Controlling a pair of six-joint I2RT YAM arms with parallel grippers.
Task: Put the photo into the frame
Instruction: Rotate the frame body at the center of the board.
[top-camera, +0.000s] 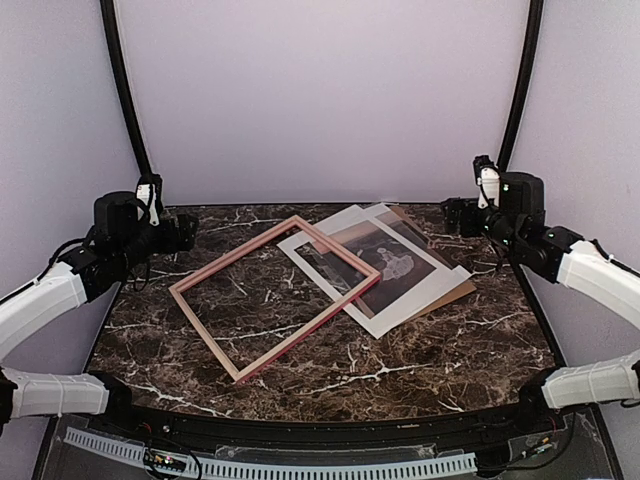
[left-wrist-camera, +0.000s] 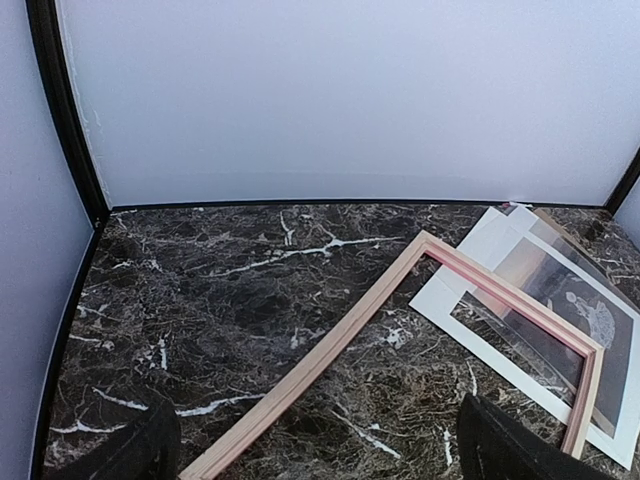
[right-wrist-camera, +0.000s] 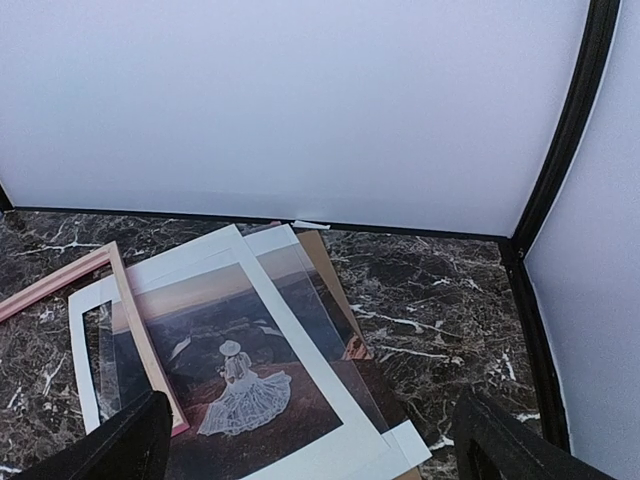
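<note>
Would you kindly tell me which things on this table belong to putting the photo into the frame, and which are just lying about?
For the job:
- photo, lying flat, one corner under the frame
- frame, flat on the table, nothing fitted in it yet

Just lying about:
- brown board, under the photo
- white sheet, in the same pile

The top camera looks down from high behind the near edge and takes in the whole table (top-camera: 450, 350). The left wrist camera hangs over the left side, facing the far wall (left-wrist-camera: 350, 100). The right one mirrors it, nearer the prints. All three share the frame (top-camera: 207, 335) corner lying over the photo (top-camera: 395, 262).
</note>
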